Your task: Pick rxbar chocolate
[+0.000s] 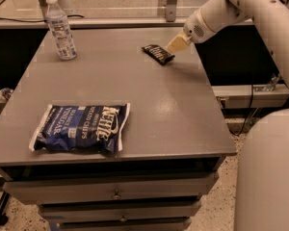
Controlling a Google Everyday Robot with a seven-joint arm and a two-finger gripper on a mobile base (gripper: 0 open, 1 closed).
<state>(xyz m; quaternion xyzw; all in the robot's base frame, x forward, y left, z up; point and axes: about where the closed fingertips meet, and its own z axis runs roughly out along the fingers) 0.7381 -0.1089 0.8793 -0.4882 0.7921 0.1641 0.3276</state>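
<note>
One gripper (177, 43) sits just beside the rxbar chocolate (158, 53), at its 2 o'clock; you cannot tell whether it is open or closed. Find the bar at 1 o'clock on the table (135, 90).

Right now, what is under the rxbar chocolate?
Only the grey table; the rxbar chocolate lies flat, so nothing beneath shows. The gripper is close beside it.

You have one view only, set high at the near side of the tabletop (149, 95) and tilted down across it toward the far edge. It sits close: the drawer fronts (115, 194) fill the bottom, the robot's body (269, 177) the lower right. The hand (177, 43) shows above and right of centre, just beside the rxbar chocolate (158, 53).
</note>
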